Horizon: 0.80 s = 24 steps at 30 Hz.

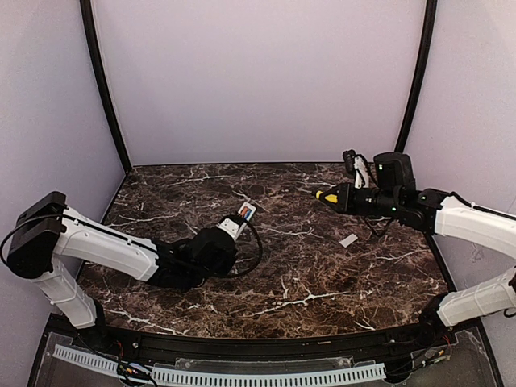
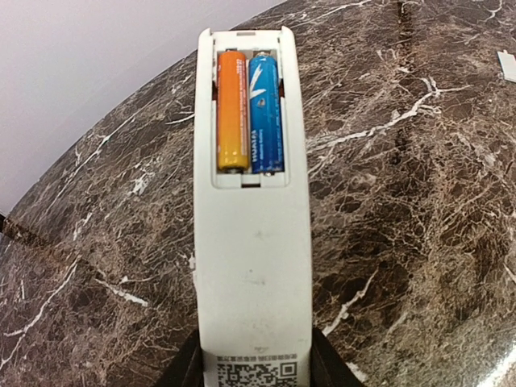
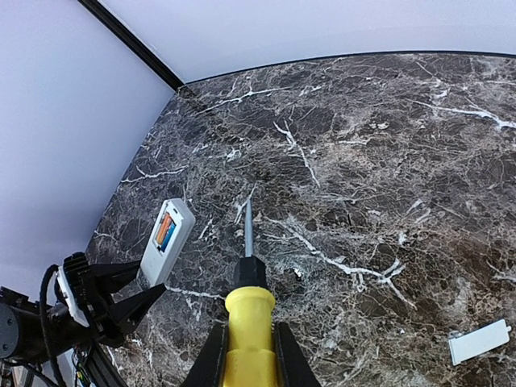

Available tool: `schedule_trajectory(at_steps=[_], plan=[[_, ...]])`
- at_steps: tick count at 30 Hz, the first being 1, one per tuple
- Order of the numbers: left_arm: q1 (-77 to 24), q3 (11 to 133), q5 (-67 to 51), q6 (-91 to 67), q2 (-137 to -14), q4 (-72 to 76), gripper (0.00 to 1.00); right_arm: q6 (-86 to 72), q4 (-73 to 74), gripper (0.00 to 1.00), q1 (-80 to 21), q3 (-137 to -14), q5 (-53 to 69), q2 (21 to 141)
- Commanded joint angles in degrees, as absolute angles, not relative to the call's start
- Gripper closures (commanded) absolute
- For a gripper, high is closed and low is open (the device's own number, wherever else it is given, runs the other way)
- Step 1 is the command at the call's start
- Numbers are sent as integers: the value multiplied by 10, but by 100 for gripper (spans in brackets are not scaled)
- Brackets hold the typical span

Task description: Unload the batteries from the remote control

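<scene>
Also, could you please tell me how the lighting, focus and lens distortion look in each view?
Top external view: soft, even light, no hard shadows on the table. Left wrist view: remote control and batteries crisp, with a mild sheen on the batteries; the table edge bows, fisheye-style. Right wrist view: same bowing at the back edge; screwdriver sharp, no glare.

We see the white remote control (image 2: 254, 266) with its compartment uncovered; an orange battery (image 2: 231, 109) and a blue battery (image 2: 266, 113) lie inside side by side, lengthwise, opposite the code-marked end.
</scene>
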<state>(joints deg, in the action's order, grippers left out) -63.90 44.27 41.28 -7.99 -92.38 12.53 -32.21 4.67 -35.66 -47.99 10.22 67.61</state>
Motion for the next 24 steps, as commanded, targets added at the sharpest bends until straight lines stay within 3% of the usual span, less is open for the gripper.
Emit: schedule_trajectory(at_steps=[1, 24], plan=[[-637, 442, 377, -68, -929, 210, 100, -326, 47, 100, -353, -500, 104, 687], [-637, 547, 386, -15, -1028, 238, 100, -424, 71, 100, -398, -573, 171, 776]])
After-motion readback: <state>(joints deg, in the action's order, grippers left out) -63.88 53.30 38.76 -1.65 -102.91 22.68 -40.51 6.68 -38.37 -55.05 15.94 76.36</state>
